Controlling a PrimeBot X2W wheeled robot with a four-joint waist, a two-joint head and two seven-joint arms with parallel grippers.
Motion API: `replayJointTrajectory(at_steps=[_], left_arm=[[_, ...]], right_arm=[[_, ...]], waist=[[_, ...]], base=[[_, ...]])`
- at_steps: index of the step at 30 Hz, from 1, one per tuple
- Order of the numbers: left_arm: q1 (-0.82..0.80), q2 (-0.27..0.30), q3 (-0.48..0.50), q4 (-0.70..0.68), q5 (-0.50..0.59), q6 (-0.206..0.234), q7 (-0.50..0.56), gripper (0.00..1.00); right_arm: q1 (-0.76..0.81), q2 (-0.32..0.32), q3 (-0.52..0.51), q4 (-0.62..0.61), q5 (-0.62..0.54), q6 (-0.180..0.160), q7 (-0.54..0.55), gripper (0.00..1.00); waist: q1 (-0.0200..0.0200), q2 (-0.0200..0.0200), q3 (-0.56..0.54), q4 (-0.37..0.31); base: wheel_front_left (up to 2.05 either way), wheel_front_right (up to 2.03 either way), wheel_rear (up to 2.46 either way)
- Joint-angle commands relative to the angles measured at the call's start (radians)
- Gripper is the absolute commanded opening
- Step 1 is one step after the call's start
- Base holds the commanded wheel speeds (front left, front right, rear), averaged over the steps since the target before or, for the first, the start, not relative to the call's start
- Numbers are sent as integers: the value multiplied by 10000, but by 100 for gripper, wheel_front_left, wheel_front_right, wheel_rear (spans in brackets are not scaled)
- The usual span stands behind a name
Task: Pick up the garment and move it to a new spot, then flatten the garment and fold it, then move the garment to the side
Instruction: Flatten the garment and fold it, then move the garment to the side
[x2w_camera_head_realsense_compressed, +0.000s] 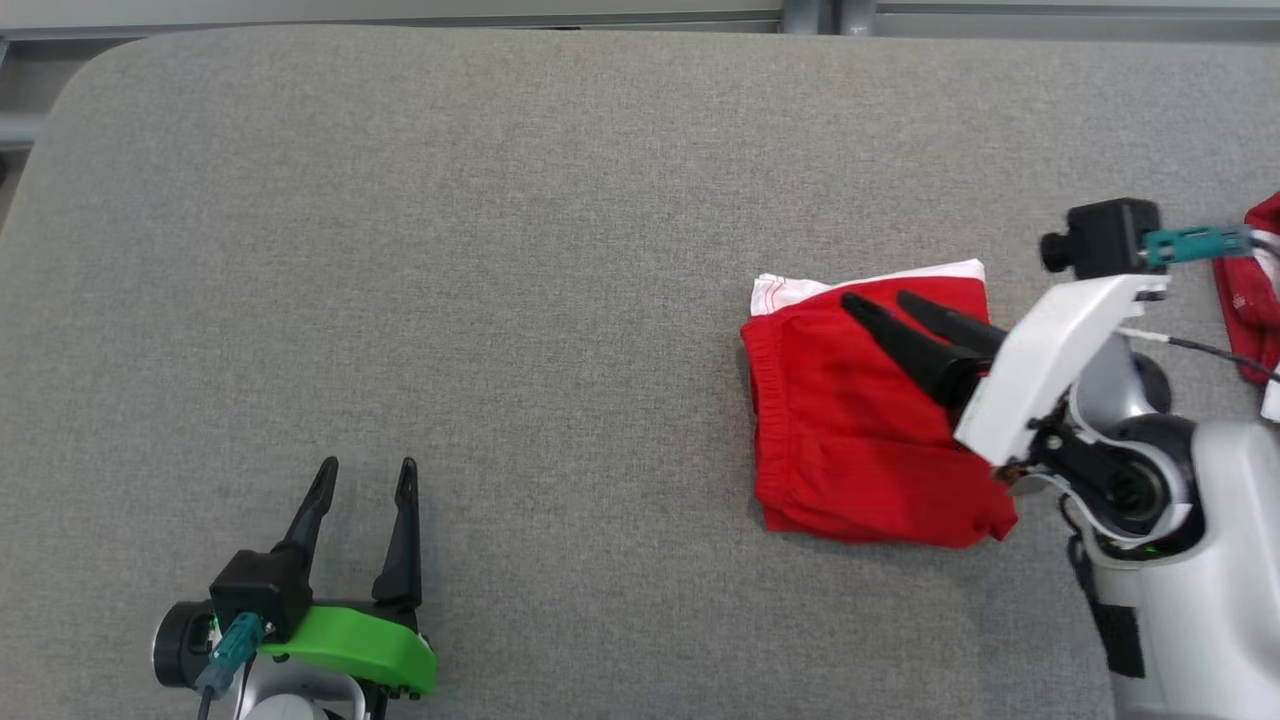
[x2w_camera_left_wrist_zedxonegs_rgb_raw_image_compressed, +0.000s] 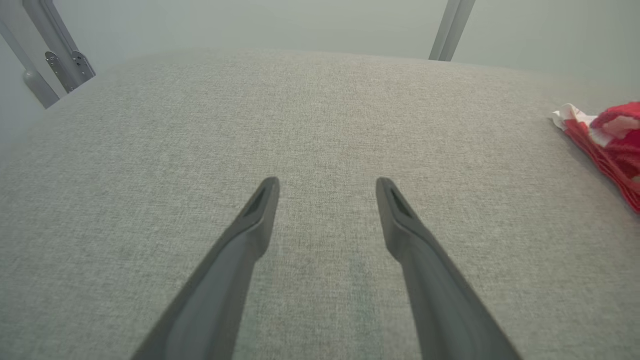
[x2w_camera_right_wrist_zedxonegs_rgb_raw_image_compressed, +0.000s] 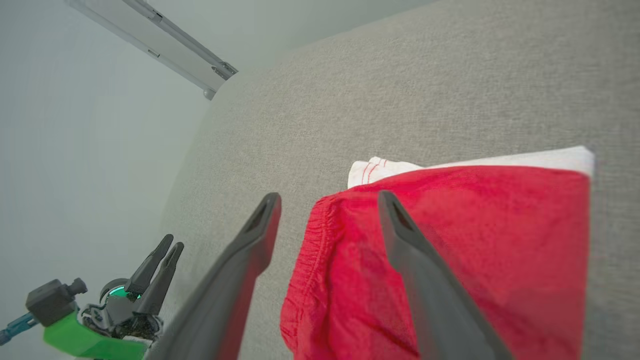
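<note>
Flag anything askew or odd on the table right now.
Mostly tidy. The folded red garment is not square: a white layer pokes out along its far edge and bunches at the far-left corner. A second red-and-white cloth lies rumpled at the head view's right edge, partly behind the right arm. Nothing spilled or damaged.

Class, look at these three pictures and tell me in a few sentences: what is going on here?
A two-armed robot is working on a folded red fabric garment with a white edge, which lies on a grey fabric-covered table. Its right hand is over the garment with fingers apart, gripping nothing. Its left hand is open too, over bare table well away. A second red and white cloth lies at the far right edge.
</note>
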Motion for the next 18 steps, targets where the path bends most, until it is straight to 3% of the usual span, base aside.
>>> replayJointTrajectory(at_steps=[1,6,18], left_arm=[[38,-89,24,-77,74,-60,-26,100],[-168,-173,-53,-100,113,-123,-24,100],[-488,-359,-91,-61,76,-231,-26,100]], right_arm=[[183,-92,-632,-431,-327,3,497,100],[459,-88,-2265,-869,-1081,3,1360,100],[985,-147,-3265,32,-2130,3,2297,100]], waist=[[0,84,114,5],[0,84,373,168],[0,84,802,675]], base=[[0,0,0],[0,0,0],[0,0,0]])
